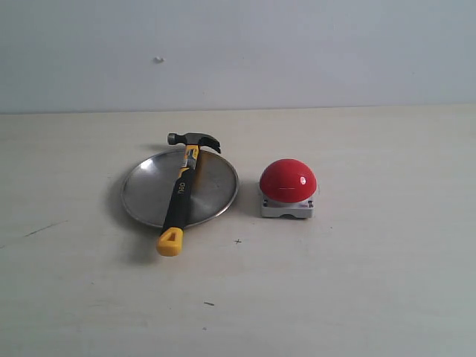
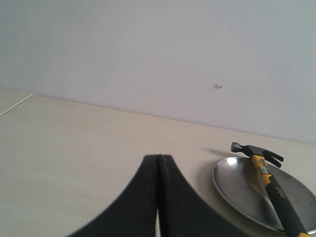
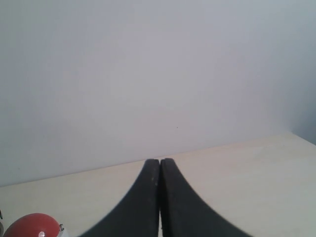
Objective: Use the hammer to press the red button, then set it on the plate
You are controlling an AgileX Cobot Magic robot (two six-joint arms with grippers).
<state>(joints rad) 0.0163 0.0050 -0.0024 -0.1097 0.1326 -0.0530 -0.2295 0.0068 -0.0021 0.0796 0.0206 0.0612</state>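
Observation:
The hammer (image 1: 181,193) lies across the silver plate (image 1: 147,190), dark head over the far rim, yellow looped end overhanging the near rim onto the table. The red button (image 1: 288,180) on its grey base stands just right of the plate. Neither arm shows in the exterior view. In the left wrist view my left gripper (image 2: 159,157) is shut with nothing in it, and the hammer (image 2: 272,185) and plate (image 2: 237,185) lie apart from it. My right gripper (image 3: 160,160) is also shut and empty, with the red button (image 3: 30,227) at that view's lower corner.
The pale wooden table (image 1: 372,282) ends at a plain light wall (image 1: 297,52) behind the objects. A few small dark marks dot the tabletop near the front.

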